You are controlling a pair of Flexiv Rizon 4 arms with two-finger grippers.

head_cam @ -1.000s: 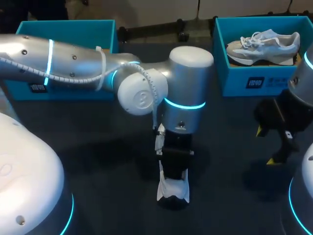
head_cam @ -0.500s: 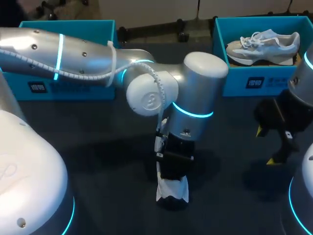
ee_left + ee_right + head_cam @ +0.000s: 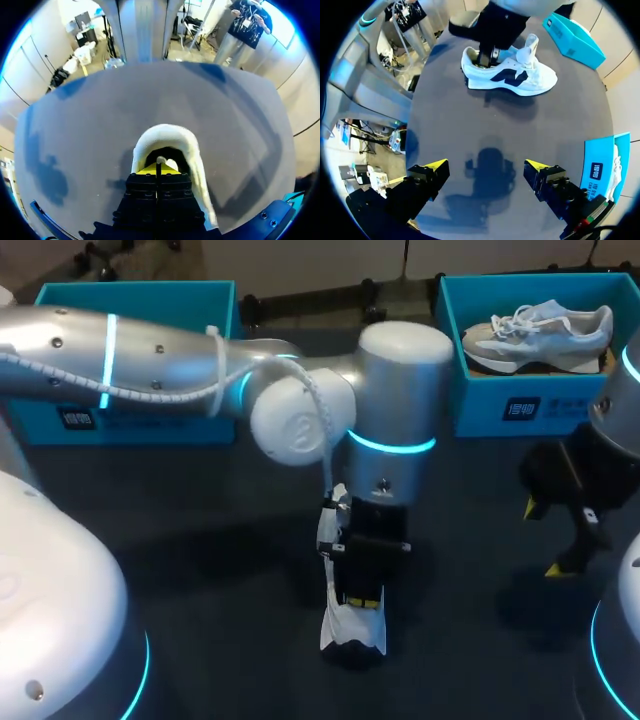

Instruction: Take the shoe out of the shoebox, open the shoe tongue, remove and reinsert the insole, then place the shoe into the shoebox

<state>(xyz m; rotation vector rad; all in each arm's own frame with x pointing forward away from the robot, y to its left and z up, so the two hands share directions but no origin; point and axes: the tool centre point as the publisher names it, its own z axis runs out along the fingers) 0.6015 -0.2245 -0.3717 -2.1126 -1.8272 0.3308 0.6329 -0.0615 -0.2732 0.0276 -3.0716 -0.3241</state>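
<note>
On the dark surface (image 3: pixel 200 540), a white shoe (image 3: pixel 352 630) with a dark mark on its side stands on its sole, outside any box. The left arm (image 3: pixel 150 360) stretches across to it, and the left tool (image 3: pixel 158 169) points down at a slant into the shoe's opening at the heel end. Its two yellow tips are pressed together with only a thin seam between them, and the heel collar curves around them. Whether they pinch anything inside the shoe cannot be told. The tongue (image 3: pixel 532 46) sticks up from the shoe, just toe-ward of the left tool.

The right tool (image 3: pixel 486 167) hangs well to the right of the white shoe, above bare surface, with its fingers spread wide apart and nothing between them.

Beyond the white shoe and to its right, a teal shoebox (image 3: pixel 500 400) holds a grey shoe (image 3: pixel 540 328). Beyond the white shoe and to its left stands another teal box (image 3: pixel 140 295), partly hidden behind the left arm.
</note>
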